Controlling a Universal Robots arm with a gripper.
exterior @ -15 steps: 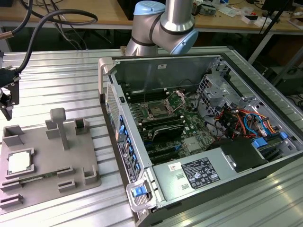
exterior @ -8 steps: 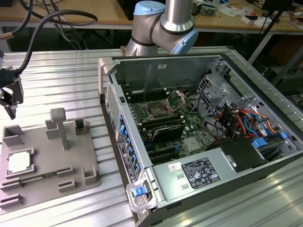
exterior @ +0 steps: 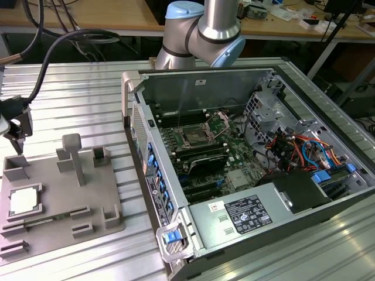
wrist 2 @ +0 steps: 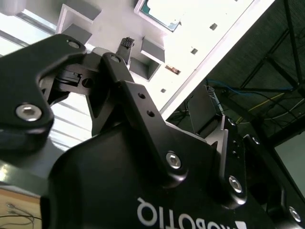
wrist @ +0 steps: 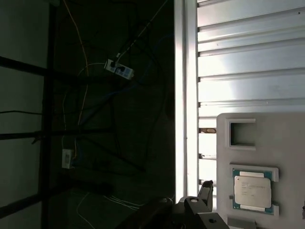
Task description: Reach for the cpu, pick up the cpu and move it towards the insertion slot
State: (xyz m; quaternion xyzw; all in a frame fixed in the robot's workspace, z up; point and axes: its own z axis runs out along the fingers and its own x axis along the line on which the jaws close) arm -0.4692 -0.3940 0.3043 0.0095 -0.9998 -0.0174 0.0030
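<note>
A ribbed metal table (exterior: pixel 82 88) fills a workshop, with cluttered benches behind it. On the exterior view's right stands an open computer case (exterior: pixel 199 88), its green board exposed. The insertion slot (exterior: pixel 193 137), a square socket with a shiny frame and a dark centre, sits near the middle of that board, between long black memory slots.

On the exterior view's left a flat grey tray (exterior: pixel 58 193) lies on the table, carrying several upright grey blocks (exterior: pixel 73 155). The cpu (exterior: pixel 24 201), a thin silvery square, lies flat in a square recess at the tray's edge on the exterior view's left, well apart from the slot. It also appears in both wrist views (wrist: pixel 252 190) (wrist 2: pixel 159 12), seated in its recess.

The black gripper (exterior: pixel 20 143) hangs at the exterior view's far left, above the tray's far corner, near the cpu but not touching it. The pincer is partly open. A thick black cable (exterior: pixel 53 52) curves to it, and the arm's silver and blue base (exterior: pixel 199 29) rises behind the case
</note>
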